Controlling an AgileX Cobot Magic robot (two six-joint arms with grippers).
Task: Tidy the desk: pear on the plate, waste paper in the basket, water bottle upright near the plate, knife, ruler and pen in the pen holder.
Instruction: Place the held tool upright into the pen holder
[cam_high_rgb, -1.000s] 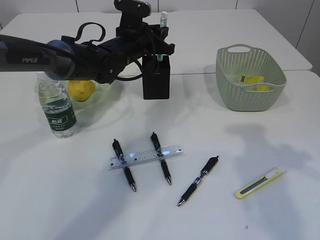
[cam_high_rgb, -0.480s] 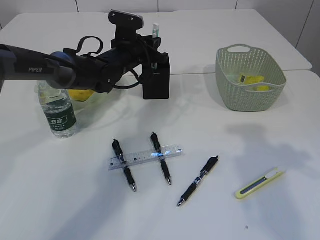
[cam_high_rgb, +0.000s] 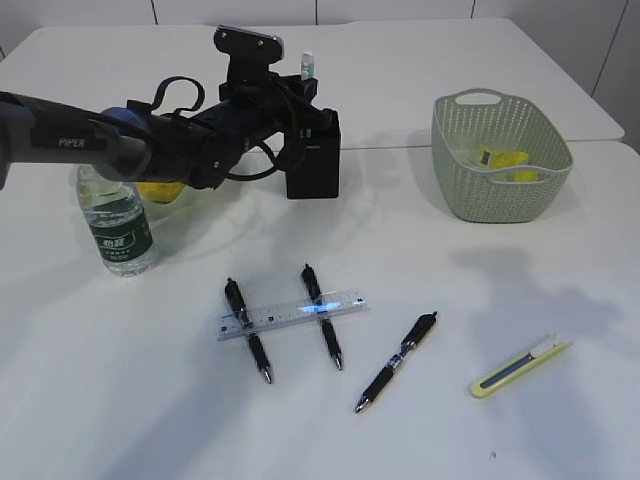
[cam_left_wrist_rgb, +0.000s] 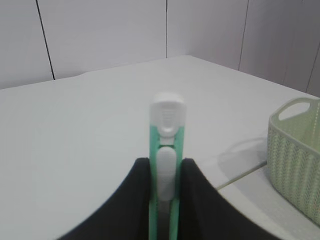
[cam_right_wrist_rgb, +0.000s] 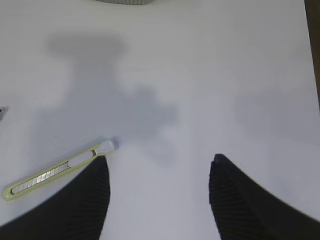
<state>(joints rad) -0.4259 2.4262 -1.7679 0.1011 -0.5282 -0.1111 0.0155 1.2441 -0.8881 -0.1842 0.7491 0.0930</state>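
Green-and-white knife (cam_left_wrist_rgb: 167, 165) stands clenched in the left end effector (cam_left_wrist_rgb: 166, 200), upper centre, above the pen holder (cam_high_rgb: 313, 160). Right end effector (cam_right_wrist_rgb: 159, 187) hangs spread and empty over the bench (cam_right_wrist_rgb: 200, 75).

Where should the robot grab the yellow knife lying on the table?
Probably around the middle of the yellow knife, coming straight down from above. It lies flat on the desk, long and thin, with bare space on both long sides, so the fingers can close across its narrow width. The right hand hangs open beside its white end, apart from it.
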